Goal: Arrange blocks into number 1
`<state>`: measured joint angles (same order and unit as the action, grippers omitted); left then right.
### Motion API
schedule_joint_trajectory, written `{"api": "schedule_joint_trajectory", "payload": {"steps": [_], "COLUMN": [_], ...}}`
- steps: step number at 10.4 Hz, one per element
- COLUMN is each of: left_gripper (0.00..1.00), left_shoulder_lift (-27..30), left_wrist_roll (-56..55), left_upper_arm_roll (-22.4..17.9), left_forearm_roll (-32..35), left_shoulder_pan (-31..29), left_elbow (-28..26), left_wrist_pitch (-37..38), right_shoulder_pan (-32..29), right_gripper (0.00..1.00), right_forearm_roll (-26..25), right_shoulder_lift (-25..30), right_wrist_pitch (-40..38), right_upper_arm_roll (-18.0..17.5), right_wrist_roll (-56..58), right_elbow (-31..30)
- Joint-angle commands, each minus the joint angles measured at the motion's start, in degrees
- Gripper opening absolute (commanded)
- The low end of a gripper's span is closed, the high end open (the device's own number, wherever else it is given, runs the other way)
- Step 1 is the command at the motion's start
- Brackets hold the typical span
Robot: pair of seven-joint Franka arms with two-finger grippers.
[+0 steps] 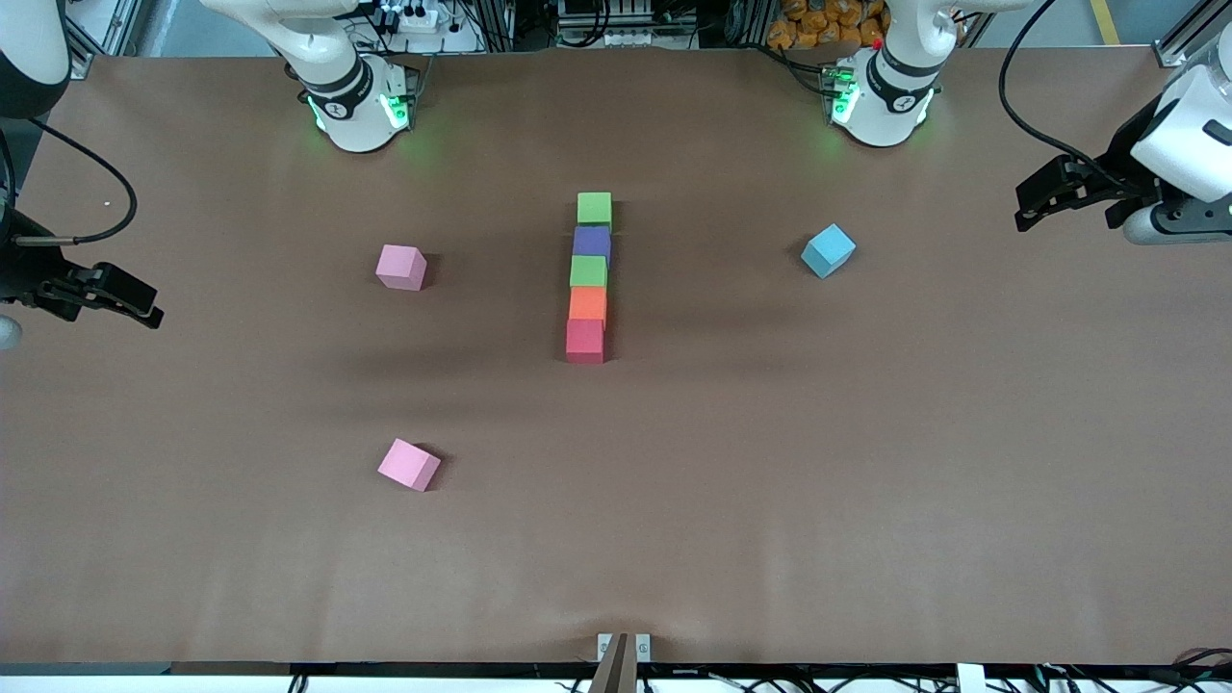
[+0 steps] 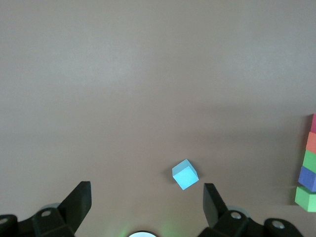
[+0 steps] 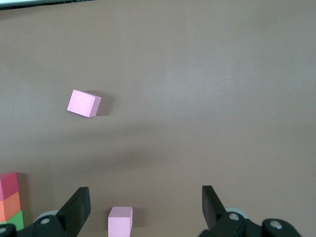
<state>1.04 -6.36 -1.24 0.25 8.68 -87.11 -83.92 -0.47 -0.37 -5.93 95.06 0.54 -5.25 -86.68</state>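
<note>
Brown matte desk [image 1: 866,462]: your five small foam cubes [image 1: 589,279] already stand touching in one straight line at its middle, green farthest from the front camera, then purple, green, orange, red. Both arms wait; the left pincer [image 2: 147,197] and right pincer [image 3: 146,200] hang released over the desk's two ends. A careless sweep inward could nudge the line crooked.

In front of me five small matte cubes sit flat on the tabletop [image 1: 674,481], touching face to face in one straight line at its middle. Farthest from the front camera is a light green block [image 1: 594,208], then the purple block [image 1: 592,241], a second light green block [image 1: 588,270], the orange block [image 1: 587,303], and nearest, the red block [image 1: 584,341].
</note>
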Motion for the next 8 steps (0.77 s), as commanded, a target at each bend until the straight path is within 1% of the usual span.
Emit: {"api": "schedule_joint_trajectory", "payload": {"steps": [1, 8], "left_gripper": [1.00, 1.00], "left_shoulder_lift": [-0.8, -1.1], "left_wrist_roll": [3.1, 2.4], "left_upper_arm_roll": [-0.3, -0.3], "left_forearm_roll": [-1.0, -0.8], "left_shoulder_pan": [-0.2, -0.1], "left_elbow": [1.7, 1.6], "left_wrist_pitch": [1.2, 1.2], "right_shoulder_pan": [-0.8, -0.8], "right_gripper": [1.00, 1.00], "right_forearm_roll": [0.7, 0.8], "right_shoulder_lift": [-0.6, -0.6], "right_wrist_pitch": [-2.0, -1.9], "right_upper_arm_roll": [-0.4, -0.5], "right_wrist_roll": [0.1, -0.1], "right_elbow": [1.5, 1.6]}}
